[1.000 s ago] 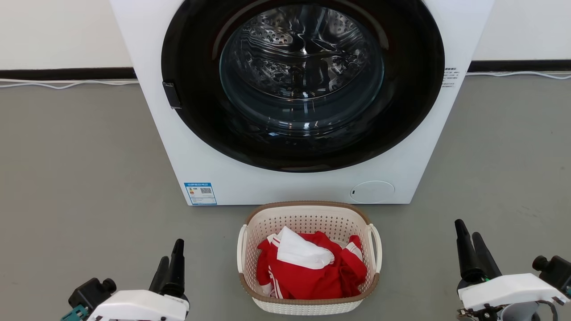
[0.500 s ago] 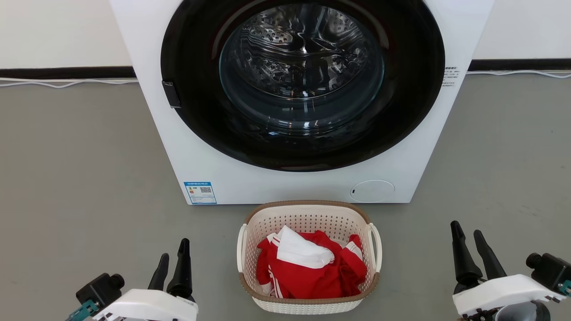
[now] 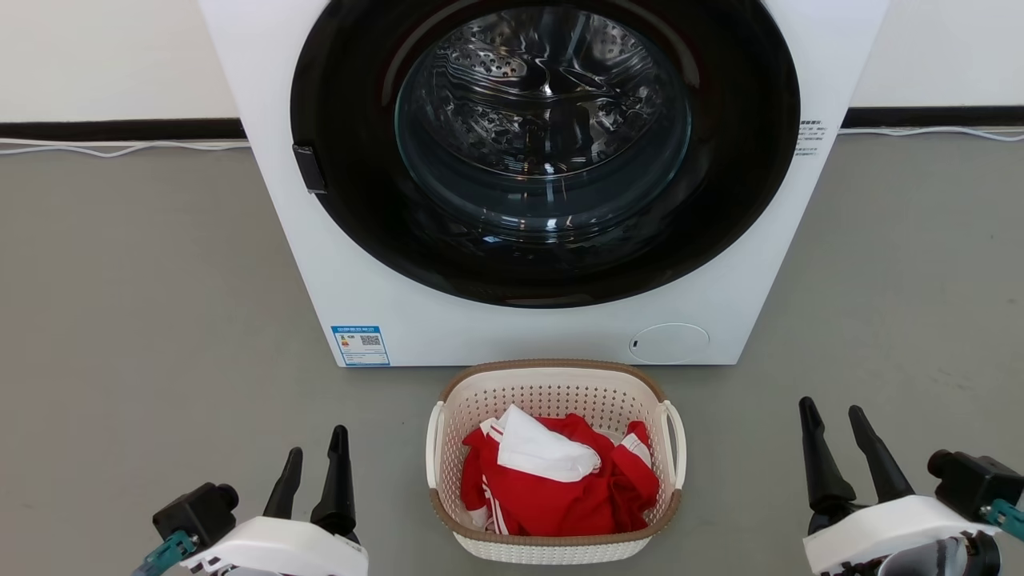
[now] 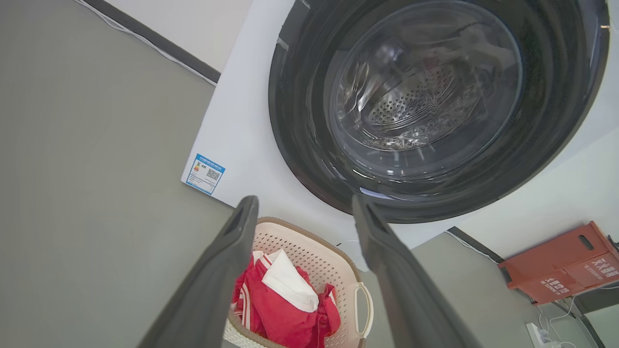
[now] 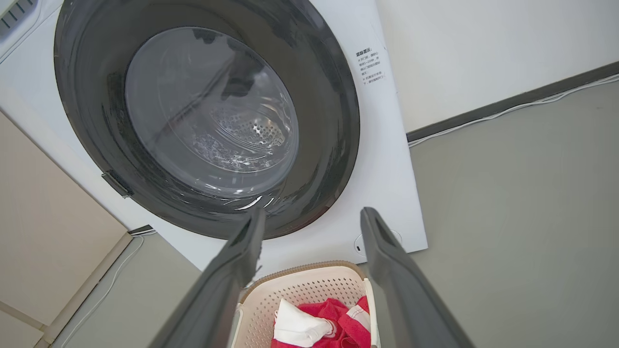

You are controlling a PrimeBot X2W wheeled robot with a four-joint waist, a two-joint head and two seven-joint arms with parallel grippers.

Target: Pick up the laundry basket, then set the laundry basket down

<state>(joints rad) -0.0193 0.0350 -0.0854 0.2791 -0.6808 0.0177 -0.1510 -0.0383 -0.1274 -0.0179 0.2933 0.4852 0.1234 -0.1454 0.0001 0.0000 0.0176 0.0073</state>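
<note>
Basket first: the laundry basket (image 3: 560, 398) sits flat on the grey floor (image 3: 144, 320), just in front of the white washing machine (image 3: 512, 340) and centred under its round dark door (image 3: 744, 160). It has not budged over the last second. Inside lies a red garment (image 3: 560, 500) with a white cloth (image 3: 544, 454) on top, and both are as they were.

Now the arms, and here is the change. The left hand (image 3: 317, 442) already had its two dark fingers open a second ago. They still stand clearly parted, with nothing between them. It has also crept inward toward the basket's left loop handle (image 3: 433, 448), though it is not touching and there is open floor between them.

Over on the other side, the right hand (image 3: 831, 406) has stayed open too. Its fingers were already open a second ago, and are still spread apart and empty. It has eased inward a little too, yet it sits well apart from the right handle (image 3: 677, 444).

In the left wrist view the parted fingers frame the basket's far rim, with the blue label (image 4: 205, 174) on the machine's lower corner off to the side. In the right wrist view the basket shows low between that hand's fingers.
</note>
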